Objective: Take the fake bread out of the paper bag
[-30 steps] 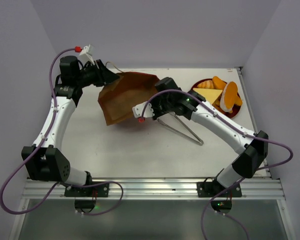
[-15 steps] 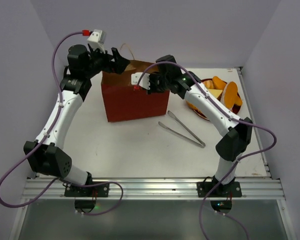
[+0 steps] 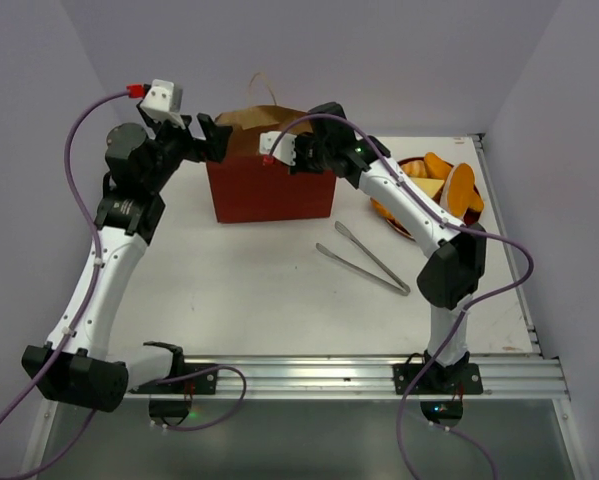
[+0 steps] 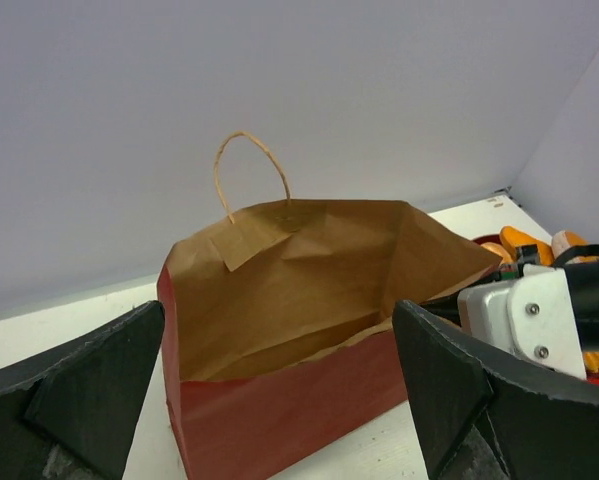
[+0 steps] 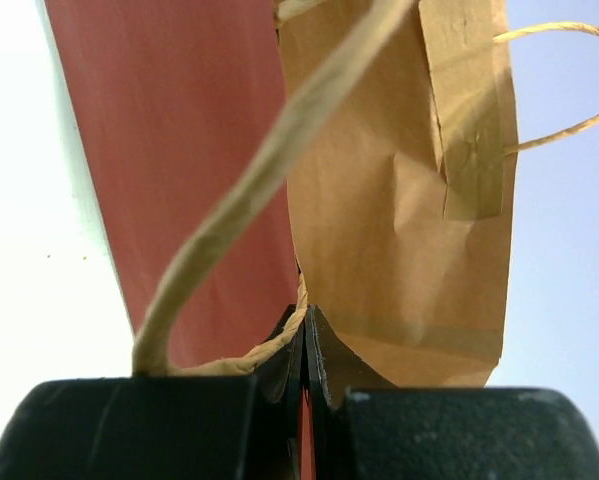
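The red paper bag (image 3: 271,195) stands upright at the back of the table, its brown mouth wide open. My right gripper (image 3: 301,160) is shut on the bag's right rim and the looped handle there (image 5: 304,335). My left gripper (image 3: 215,140) hangs open just left of the bag; in the left wrist view the bag (image 4: 279,405) stands ahead of its spread fingers (image 4: 449,390). The fake bread (image 3: 457,190) lies piled on the dark-red plate (image 3: 387,218), to the right of the bag. The bag's front wall hides its floor, and no bread shows inside.
Metal tongs (image 3: 364,258) lie on the table in front of the bag and plate. The plate sits near the right wall. The back wall is close behind the bag. A second handle (image 4: 249,165) sticks up from the bag's far rim.
The bag went from lying tilted on its side to standing upright. My left gripper let go of it, opened and drew back to the left. The right arm moved toward the back wall with the rim.
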`<state>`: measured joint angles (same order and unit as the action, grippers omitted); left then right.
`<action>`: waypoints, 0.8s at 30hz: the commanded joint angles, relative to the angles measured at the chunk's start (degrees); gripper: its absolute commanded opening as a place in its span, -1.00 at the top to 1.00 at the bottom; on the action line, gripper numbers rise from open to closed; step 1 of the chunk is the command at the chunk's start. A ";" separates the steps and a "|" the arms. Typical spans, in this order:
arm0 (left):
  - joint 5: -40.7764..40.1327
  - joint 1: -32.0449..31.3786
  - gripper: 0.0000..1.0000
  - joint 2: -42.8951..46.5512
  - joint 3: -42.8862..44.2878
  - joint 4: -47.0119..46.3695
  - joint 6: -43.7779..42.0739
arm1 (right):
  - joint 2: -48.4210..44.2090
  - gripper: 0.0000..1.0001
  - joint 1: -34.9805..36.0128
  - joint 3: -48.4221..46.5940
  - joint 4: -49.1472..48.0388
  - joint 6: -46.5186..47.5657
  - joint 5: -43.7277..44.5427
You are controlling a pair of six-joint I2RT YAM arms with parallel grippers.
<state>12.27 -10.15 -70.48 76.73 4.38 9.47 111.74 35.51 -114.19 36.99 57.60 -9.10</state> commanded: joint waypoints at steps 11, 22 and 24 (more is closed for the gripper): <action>0.03 0.13 -0.99 9.92 -9.14 -1.13 2.83 | -7.59 -0.16 -0.17 5.73 -1.40 -2.75 -3.99; 1.17 0.13 -0.99 12.21 -10.72 0.71 4.59 | -16.02 -0.90 -0.44 7.40 -0.69 -7.94 -1.97; 1.44 0.13 -0.99 12.73 -10.72 1.24 4.50 | -17.08 -0.98 -0.61 8.01 -0.61 -9.79 -1.80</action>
<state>12.86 -10.15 -59.24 66.61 5.48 12.95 97.73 35.44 -107.22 36.69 51.57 -11.46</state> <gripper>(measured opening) 0.994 0.980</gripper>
